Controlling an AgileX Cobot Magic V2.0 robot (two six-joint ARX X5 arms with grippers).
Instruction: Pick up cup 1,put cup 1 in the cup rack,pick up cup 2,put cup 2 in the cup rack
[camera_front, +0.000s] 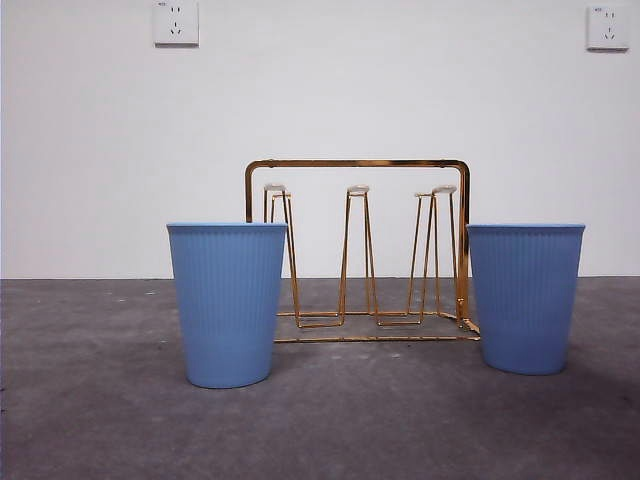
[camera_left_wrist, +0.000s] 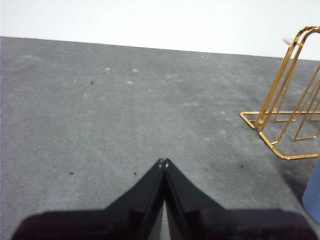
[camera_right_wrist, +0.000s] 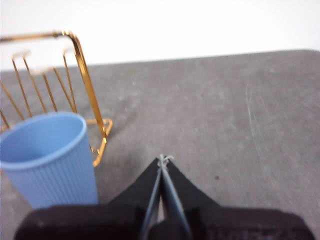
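Cups upright on the table, rack between them, both grippers closed and empty.

Cup rack (camera_front: 357, 250) stood on the grey table (camera_front: 90, 400), its pegs bare, with one blue cup (camera_front: 227, 303) in front of its left end and another blue cup (camera_front: 525, 296) just beside its right end. Left gripper (camera_left_wrist: 163, 162) hung over bare table with jaws pressed together; right gripper (camera_right_wrist: 163, 159), jaws likewise together, held nothing near the right-hand cup.
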